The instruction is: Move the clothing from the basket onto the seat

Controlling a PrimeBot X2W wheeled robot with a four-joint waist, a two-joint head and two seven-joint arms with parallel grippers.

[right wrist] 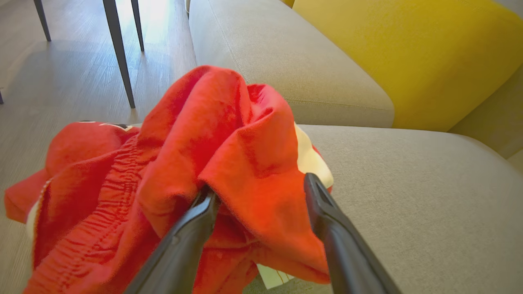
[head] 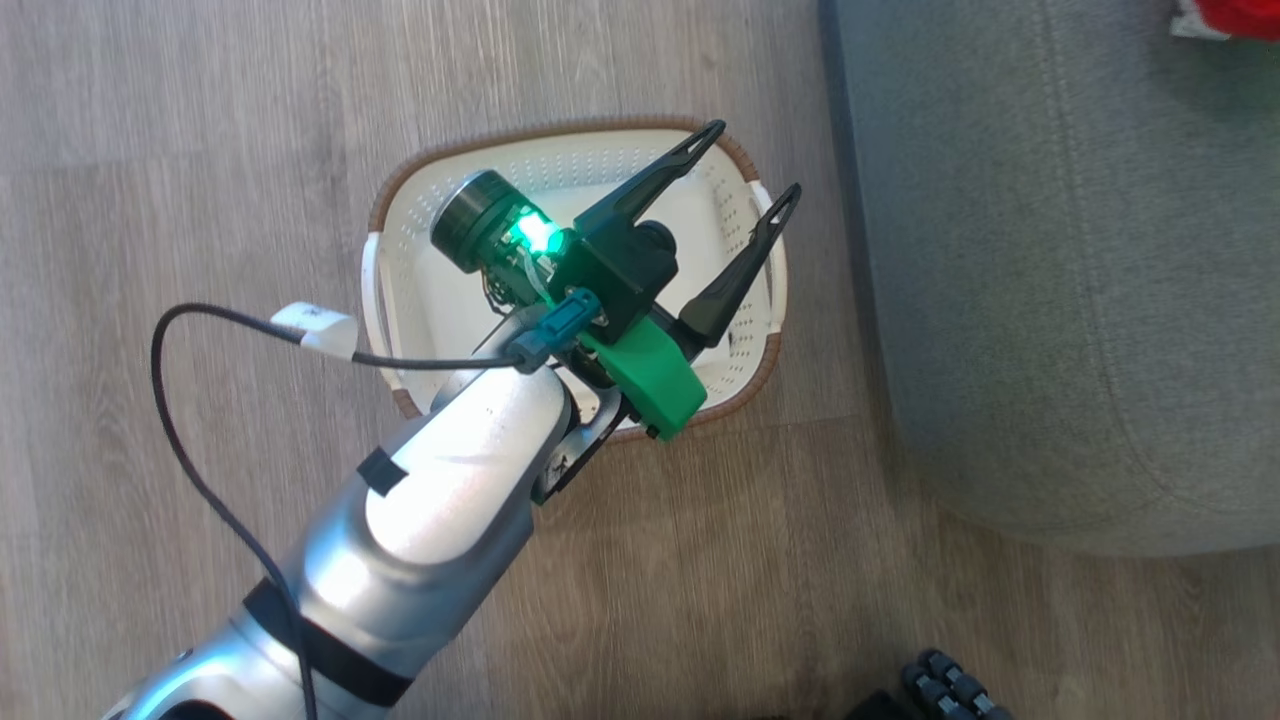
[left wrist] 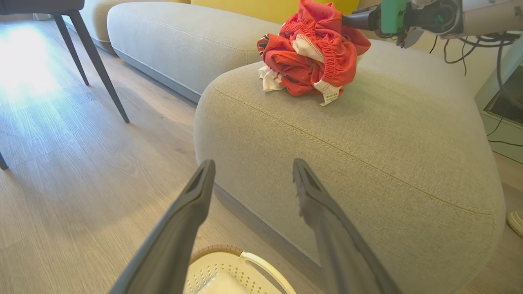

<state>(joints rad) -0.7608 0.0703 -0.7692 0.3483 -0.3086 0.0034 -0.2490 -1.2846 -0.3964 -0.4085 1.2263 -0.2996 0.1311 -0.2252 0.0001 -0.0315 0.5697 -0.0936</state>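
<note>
Head view: my left gripper [head: 755, 160] hangs, fingers apart, over the basket [head: 400, 300], height unclear. Left wrist view: the clothing [left wrist: 312, 61] sits bunched on the seat [left wrist: 367, 143]. Right wrist view: my right gripper [right wrist: 259, 188] stands spread, red fabric draped between its fingers.

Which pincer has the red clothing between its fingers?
The right pincer: the red clothing bunches between its fingers. The left pincer hovers open above the basket.

Basket [head: 430, 320] was smooth white perforated plastic, brown woven-look rim. Seat [head: 1050, 300] was matt grey coarse-weave cloth. Clothing [right wrist: 212, 134] was soft red cloth. Floor [head: 200, 150] looked matt wood-grain. Left pincer [head: 755, 160] fingers [head: 650, 185] matt dark plastic.
</note>
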